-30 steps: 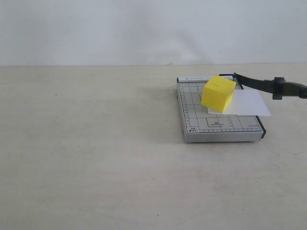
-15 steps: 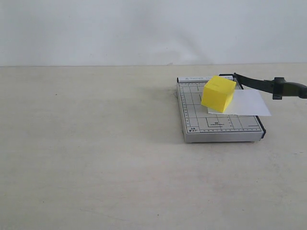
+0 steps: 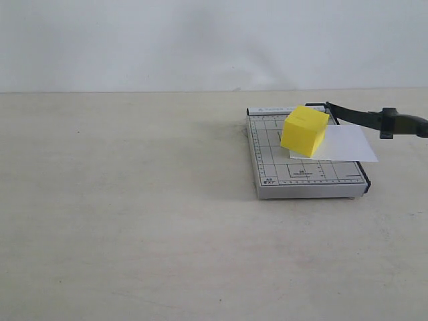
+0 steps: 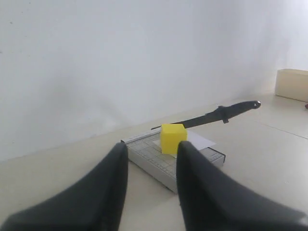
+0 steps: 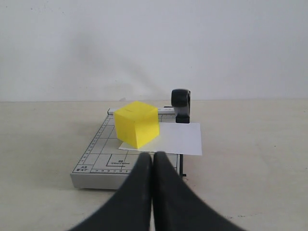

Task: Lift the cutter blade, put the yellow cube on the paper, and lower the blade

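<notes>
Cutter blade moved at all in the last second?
No. The cutter blade stays raised at the same angle above the grey board, handle still past the paper's right edge.

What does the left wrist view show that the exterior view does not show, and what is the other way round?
Only the left wrist view: the left gripper, jaws apart and empty, a beige block in the distance, and the cutter blade whole, handle end included. Only the exterior view: the whole front edge of the grey board. Both: the yellow cube resting on the paper on the board, with the blade raised.
</notes>
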`<state>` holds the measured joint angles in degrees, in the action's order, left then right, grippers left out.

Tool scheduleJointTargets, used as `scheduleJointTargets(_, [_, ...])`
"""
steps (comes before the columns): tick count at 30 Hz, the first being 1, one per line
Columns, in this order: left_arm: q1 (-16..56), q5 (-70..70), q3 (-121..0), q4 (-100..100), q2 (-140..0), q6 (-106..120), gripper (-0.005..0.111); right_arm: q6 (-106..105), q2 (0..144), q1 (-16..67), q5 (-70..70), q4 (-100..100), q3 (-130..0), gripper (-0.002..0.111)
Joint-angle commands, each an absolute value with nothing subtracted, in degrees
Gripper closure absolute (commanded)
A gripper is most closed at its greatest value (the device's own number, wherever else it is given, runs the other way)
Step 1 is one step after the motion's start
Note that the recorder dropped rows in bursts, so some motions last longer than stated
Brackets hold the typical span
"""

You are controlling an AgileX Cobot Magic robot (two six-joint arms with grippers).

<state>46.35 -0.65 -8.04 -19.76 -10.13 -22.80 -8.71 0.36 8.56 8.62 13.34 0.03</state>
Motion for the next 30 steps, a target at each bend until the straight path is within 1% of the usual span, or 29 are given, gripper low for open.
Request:
scheduleJointTargets(1, [46.3, 3.5, -2.2, -20.2, -5.9, -22.5, 0.073, -9.0, 0.0, 8.6, 8.4, 13.0, 0.0, 0.108])
scheduleJointTargets(5, [46.1, -1.0, -0.6, -20.4, -0.1, -22.5, 0.073, -9.0, 0.0, 8.6, 8.4, 13.0, 0.0, 0.108])
scheduleJointTargets(8, [44.4, -4.6, -0.6, -20.4, 0.0, -22.5, 0.073, -9.0, 0.0, 8.6, 8.4, 13.0, 0.0, 0.108])
scheduleJointTargets(14, [40.9, -3.8, 0.0, -20.2, 0.0, -22.5, 0.073, -9.0, 0.0, 8.6, 8.4, 13.0, 0.0, 0.108])
scheduleJointTargets(20, [36.6, 1.8, 0.0, -18.8, 0.0, -22.5, 0.073, -9.0, 0.0, 8.6, 8.4, 13.0, 0.0, 0.108])
scheduleJointTargets(24, [36.0, 5.9, 0.0, -15.9, 0.0, -23.1, 0.073, -9.0, 0.0, 8.6, 8.4, 13.0, 0.0, 0.108])
scheduleJointTargets(30, [36.0, -1.5, 0.0, -11.1, 0.0, -23.1, 0.073, -9.0, 0.0, 8.6, 8.4, 13.0, 0.0, 0.108])
